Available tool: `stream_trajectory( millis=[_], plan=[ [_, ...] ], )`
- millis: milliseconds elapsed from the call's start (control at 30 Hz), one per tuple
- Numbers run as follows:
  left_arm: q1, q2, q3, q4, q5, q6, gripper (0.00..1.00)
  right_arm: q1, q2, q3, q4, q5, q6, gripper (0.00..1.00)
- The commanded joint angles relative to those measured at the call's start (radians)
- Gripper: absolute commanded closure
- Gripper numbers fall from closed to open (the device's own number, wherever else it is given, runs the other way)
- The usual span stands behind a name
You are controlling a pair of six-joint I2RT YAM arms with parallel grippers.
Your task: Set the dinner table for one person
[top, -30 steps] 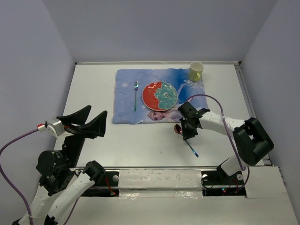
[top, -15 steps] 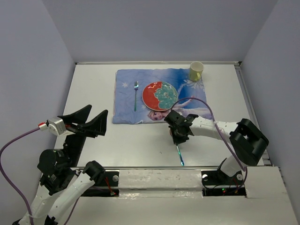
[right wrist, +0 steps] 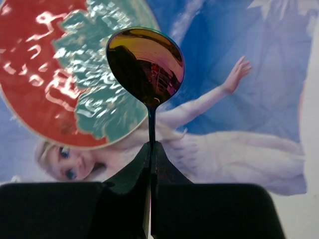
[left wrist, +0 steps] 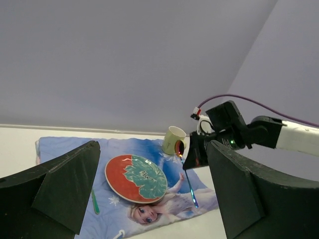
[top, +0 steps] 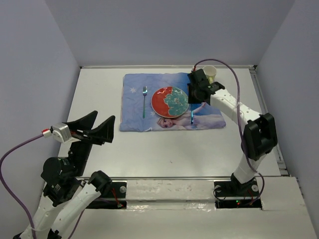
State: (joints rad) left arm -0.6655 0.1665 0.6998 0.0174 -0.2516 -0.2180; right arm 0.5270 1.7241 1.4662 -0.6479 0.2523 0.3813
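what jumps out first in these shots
The right pincer is shut on an iridescent spoon just right of the red-and-teal plate. Next comes the blue cartoon placemat under it, on the white dinner table, with a fork left of the plate.

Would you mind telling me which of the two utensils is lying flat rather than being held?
The fork, lying on the placemat left of the plate. The spoon is pinched in the right gripper on the plate's other side.
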Motion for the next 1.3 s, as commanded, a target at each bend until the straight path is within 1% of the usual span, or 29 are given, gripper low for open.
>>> stream_trajectory(
  millis=[0,167,233,467,767,900,933,967,1000,1033,1133,1200,1233,1267],
  plan=[
    [0.006,0.037,0.006,0.036,-0.018,0.016,0.01,-0.091,0.12,0.152,0.042,-0.005,-0.116,1.0],
    [0.007,0.047,0.0,0.038,-0.034,0.014,0.01,-0.177,0.256,0.264,0.04,-0.056,-0.143,1.0],
    [0.006,0.068,0.0,0.036,-0.034,0.017,0.01,-0.197,0.281,0.285,0.042,-0.097,-0.148,1.0],
    [0.015,0.111,0.0,0.035,-0.028,0.016,0.01,-0.248,0.383,0.351,0.044,-0.165,-0.165,1.0],
    [0.027,0.131,0.0,0.033,-0.028,0.016,0.01,-0.275,0.491,0.393,0.07,-0.156,-0.153,1.0],
    [0.029,0.137,-0.002,0.033,-0.028,0.019,0.01,-0.275,0.509,0.385,0.096,-0.143,-0.142,1.0],
    [0.029,0.139,-0.002,0.033,-0.028,0.017,0.01,-0.275,0.511,0.384,0.099,-0.142,-0.137,0.99],
    [0.03,0.14,0.0,0.033,-0.025,0.017,0.01,-0.275,0.512,0.382,0.103,-0.142,-0.134,0.92],
    [0.032,0.145,0.0,0.033,-0.025,0.019,0.01,-0.275,0.512,0.381,0.116,-0.142,-0.131,0.87],
    [0.035,0.145,0.0,0.033,-0.023,0.017,0.01,-0.275,0.512,0.378,0.119,-0.145,-0.131,0.77],
    [0.04,0.149,0.0,0.033,-0.025,0.017,0.01,-0.275,0.5,0.368,0.122,-0.125,-0.125,0.65],
    [0.043,0.149,-0.002,0.032,-0.025,0.017,0.01,-0.275,0.477,0.346,0.131,-0.131,-0.116,0.61],
    [0.046,0.151,0.0,0.032,-0.023,0.019,0.01,-0.275,0.442,0.333,0.134,-0.131,-0.11,0.57],
    [0.047,0.154,0.0,0.032,-0.025,0.019,0.01,-0.275,0.421,0.323,0.139,-0.136,-0.107,0.55]
  ],
)
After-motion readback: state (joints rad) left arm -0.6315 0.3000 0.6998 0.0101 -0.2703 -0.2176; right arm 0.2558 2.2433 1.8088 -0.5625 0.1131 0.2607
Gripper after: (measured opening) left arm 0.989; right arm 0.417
